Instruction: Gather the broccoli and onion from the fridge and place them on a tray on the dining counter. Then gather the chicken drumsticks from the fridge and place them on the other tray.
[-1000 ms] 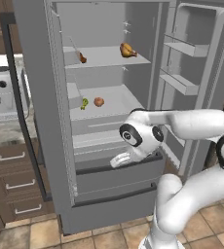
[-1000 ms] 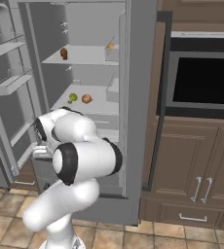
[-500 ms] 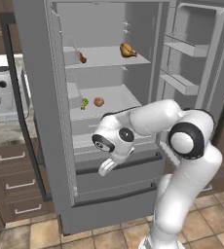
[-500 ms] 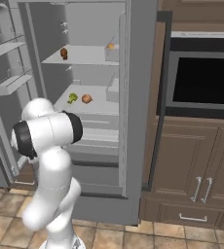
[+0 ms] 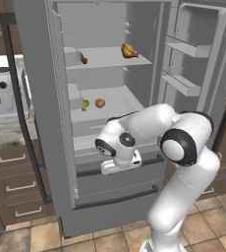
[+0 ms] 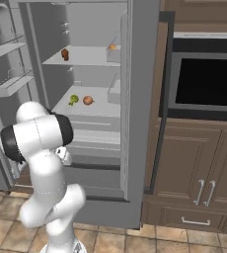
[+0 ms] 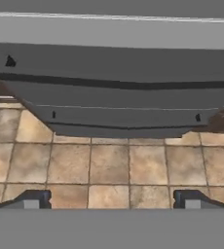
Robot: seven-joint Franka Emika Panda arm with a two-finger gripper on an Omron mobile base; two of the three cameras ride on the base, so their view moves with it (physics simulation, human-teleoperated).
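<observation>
Over the last second my arm swung left across the open fridge [image 5: 61,147] and folded low, so my gripper [image 7: 109,200] ended pointing down at the floor tiles [image 7: 109,165] in front of the bottom drawers [image 5: 120,182], jaws spread wide and holding nothing. The broccoli [image 5: 85,104] and the onion [image 5: 99,103] sat just beside each other on the middle shelf [image 5: 110,109], untouched (same spot as before the swing). One drumstick [image 5: 128,50] lay on the upper shelf, a second [image 5: 83,58] further back near the wall. I judged the gathering not yet begun: hand low, needing to rise toward the middle shelf.
</observation>
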